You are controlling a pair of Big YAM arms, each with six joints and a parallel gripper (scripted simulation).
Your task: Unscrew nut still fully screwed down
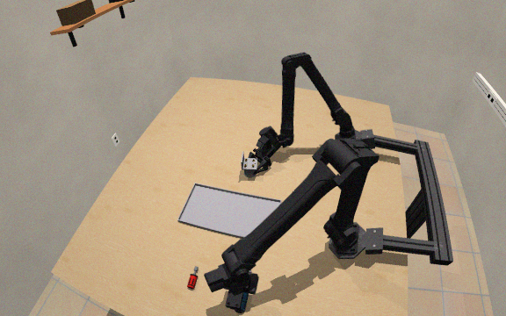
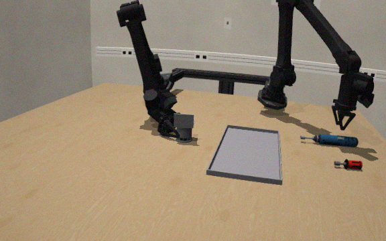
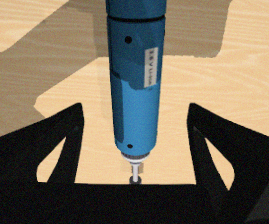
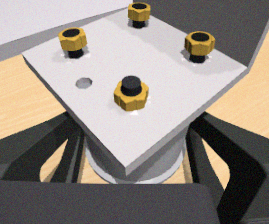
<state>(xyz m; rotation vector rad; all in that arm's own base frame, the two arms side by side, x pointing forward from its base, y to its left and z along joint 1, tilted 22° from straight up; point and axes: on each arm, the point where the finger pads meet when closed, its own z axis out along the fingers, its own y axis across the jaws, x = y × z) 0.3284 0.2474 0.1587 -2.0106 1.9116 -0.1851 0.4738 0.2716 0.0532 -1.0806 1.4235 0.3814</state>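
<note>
The joint module [image 1: 249, 174] [image 2: 184, 134] [image 4: 157, 162] stands upright with the bracket [image 2: 183, 120] [image 4: 107, 65] on top. In the right wrist view the nearest nut [image 4: 131, 96] sits low on the plate, its black stud poking out above. Three other nuts, such as the left one [image 4: 72, 40], sit raised on their studs. My right gripper [image 4: 134, 113] is closed on the module's body below the plate. The blue electric nut driver [image 2: 337, 140] [image 3: 136, 100] lies on the table. My left gripper [image 2: 343, 128] is open above it, fingers to either side of the barrel.
The grey tray [image 1: 227, 212] [image 2: 246, 178] lies between the module and the driver. A short red nut driver [image 1: 192, 281] [image 2: 354, 165] lies near the blue one. In the top view the left arm passes over one end of the tray.
</note>
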